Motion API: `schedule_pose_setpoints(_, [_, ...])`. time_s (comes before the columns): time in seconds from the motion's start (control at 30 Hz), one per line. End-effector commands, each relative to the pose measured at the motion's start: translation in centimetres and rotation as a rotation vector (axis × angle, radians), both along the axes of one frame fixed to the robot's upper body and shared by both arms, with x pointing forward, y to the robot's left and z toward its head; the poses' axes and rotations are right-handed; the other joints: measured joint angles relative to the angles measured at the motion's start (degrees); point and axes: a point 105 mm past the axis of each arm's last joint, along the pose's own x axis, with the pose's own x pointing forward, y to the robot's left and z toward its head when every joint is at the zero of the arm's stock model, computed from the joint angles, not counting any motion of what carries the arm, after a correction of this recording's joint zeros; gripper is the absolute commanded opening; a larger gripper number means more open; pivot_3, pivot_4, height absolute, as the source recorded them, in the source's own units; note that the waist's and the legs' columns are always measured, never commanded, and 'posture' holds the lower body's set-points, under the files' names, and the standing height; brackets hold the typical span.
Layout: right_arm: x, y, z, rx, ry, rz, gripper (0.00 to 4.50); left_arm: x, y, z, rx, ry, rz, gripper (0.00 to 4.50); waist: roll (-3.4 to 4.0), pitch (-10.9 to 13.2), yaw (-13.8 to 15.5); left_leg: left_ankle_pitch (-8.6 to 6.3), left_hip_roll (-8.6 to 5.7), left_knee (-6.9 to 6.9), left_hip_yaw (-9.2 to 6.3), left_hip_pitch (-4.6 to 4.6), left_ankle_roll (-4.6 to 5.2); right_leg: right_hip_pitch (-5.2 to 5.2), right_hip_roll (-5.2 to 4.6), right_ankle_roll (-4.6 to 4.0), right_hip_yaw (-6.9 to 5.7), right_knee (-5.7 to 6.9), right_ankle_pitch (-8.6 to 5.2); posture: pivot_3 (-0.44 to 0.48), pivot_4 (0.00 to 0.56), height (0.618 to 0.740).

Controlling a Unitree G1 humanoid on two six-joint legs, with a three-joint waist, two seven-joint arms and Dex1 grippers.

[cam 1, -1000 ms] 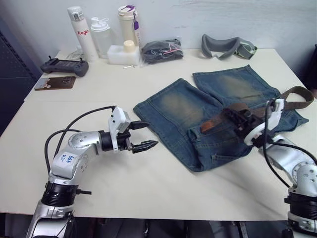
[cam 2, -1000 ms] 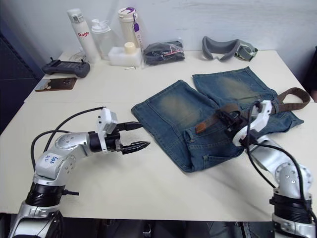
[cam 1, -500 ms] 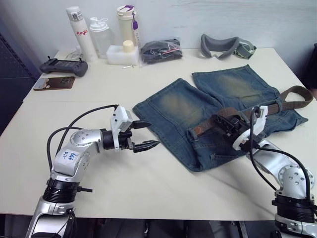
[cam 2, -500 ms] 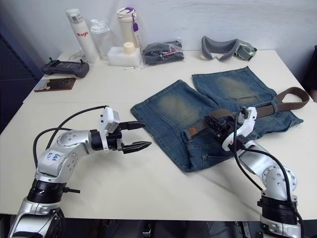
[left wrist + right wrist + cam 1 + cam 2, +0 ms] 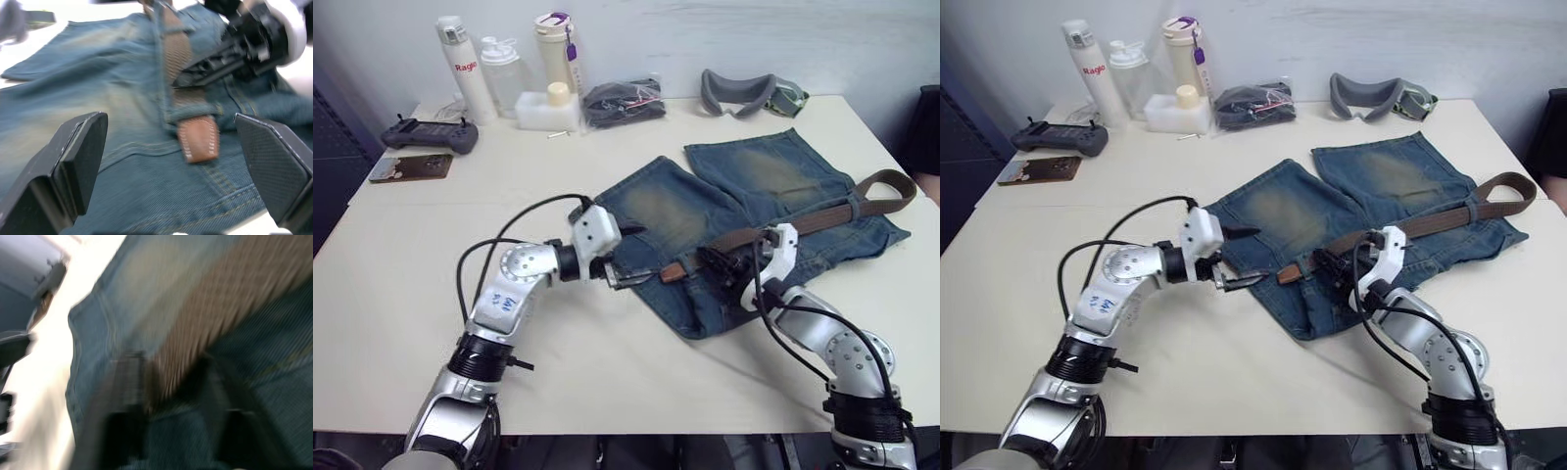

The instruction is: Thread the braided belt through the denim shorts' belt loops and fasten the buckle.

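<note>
The belt point(image 5: 783, 223) tip point(image 5: 198, 138) lies just ahead of the left gripper point(image 5: 181, 147), pointing at it, fingers wide apart. The right gripper point(image 5: 722, 262) is letting go of the belt behind.

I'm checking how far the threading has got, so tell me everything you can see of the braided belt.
The braided belt is a long olive-brown woven strap lying across the waistband of the denim shorts. Its reddish-brown leather tip, stitched along the edge, pokes out from under a belt loop. The right gripper is opening on the strap just behind the tip. The far end curls into a loop past the shorts' edge, resting on the table.
</note>
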Motion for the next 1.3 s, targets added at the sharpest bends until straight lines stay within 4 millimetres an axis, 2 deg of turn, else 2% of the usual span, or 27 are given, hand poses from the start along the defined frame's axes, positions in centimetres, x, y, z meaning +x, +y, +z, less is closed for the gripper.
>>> schedule_pose_setpoints(0.03, [-0.6,-1.3,0.7,-0.048,-0.015,-0.032,3.57,0.8,-0.7,0.4,0.051,-0.1,0.015,4.5,0.0,0.0,-0.1,0.0,0.0,0.01,0.0,0.0,0.0,0.0,0.0,0.0,0.0,0.01,0.0,0.0,0.15,0.627])
schedule_pose_setpoints(0.07, [-0.7,-1.9,0.8,-0.055,-0.01,-0.049,4.13,1.0,-0.9,0.4,0.051,-0.108,0.019,4.5,0.0,0.0,0.0,0.0,-0.01,0.0,0.0,-0.01,0.0,0.0,0.0,0.0,0.0,-0.01,0.0,0.0,0.15,0.627])
schedule_pose_setpoints(0.1, [-0.9,-2.4,1.0,-0.06,-0.008,-0.054,4.44,0.9,-1.2,0.2,0.071,-0.128,0.009,4.5,0.0,0.0,0.2,0.0,-0.04,0.02,-0.01,-0.01,0.01,0.01,-0.01,0.0,0.0,-0.01,0.0,0.0,0.15,0.627])
schedule_pose_setpoints(0.2, [-1.7,-3.3,1.7,-0.07,-0.008,-0.049,4.44,0.9,-1.8,-0.4,0.116,-0.173,-0.008,4.5,0.0,0.0,1.3,-0.02,-0.22,0.05,-0.05,-0.04,0.04,0.03,-0.14,0.0,0.04,-0.05,0.0,0.0,0.15,0.627])
schedule_pose_setpoints(0.37, [-2.5,-4.7,2.9,-0.107,-0.015,-0.064,4.44,1.0,-3.3,0.0,0.093,-0.199,0.0,4.5,0.0,0.0,1.3,0.01,-0.34,0.1,-0.05,-0.15,0.12,0.02,-0.2,0.0,0.13,-0.15,0.0,0.0,0.15,0.627])
schedule_pose_setpoints(0.5, [-2.7,-5.7,4.0,-0.137,-0.032,-0.093,4.44,0.8,-4.2,-0.4,0.146,-0.267,-0.022,4.5,0.01,0.0,1.3,0.03,-0.33,0.1,-0.05,-0.23,0.14,0.02,-0.2,0.01,0.1,-0.19,0.0,0.0,0.15,0.627])
schedule_pose_setpoints(1.0, [-2.9,-6.3,4.6,-0.149,-0.034,-0.142,4.44,-0.6,-6.1,-0.9,0.13,-0.239,-0.116,4.5,0.01,0.0,1.3,0.05,-0.32,0.08,-0.04,-0.23,0.17,0.06,-0.19,0.02,0.02,-0.25,0.0,0.0,0.15,0.627])
schedule_pose_setpoints(1.1, [-3.0,-6.3,4.5,-0.148,-0.032,-0.147,4.44,-0.4,-6.0,-1.3,0.154,-0.24,-0.101,4.5,0.0,0.0,1.3,0.06,-0.31,0.08,-0.04,-0.23,0.17,0.06,-0.19,0.02,0.02,-0.26,0.01,0.0,0.15,0.627])
schedule_pose_setpoints(1.3, [-3.1,-6.3,4.6,-0.152,-0.031,-0.151,4.44,1.5,-4.8,-1.0,0.177,-0.268,0.027,4.5,0.0,0.0,1.4,0.06,-0.32,0.08,-0.04,-0.23,0.2,0.08,-0.18,0.04,0.01,-0.25,0.01,0.0,0.15,0.627])
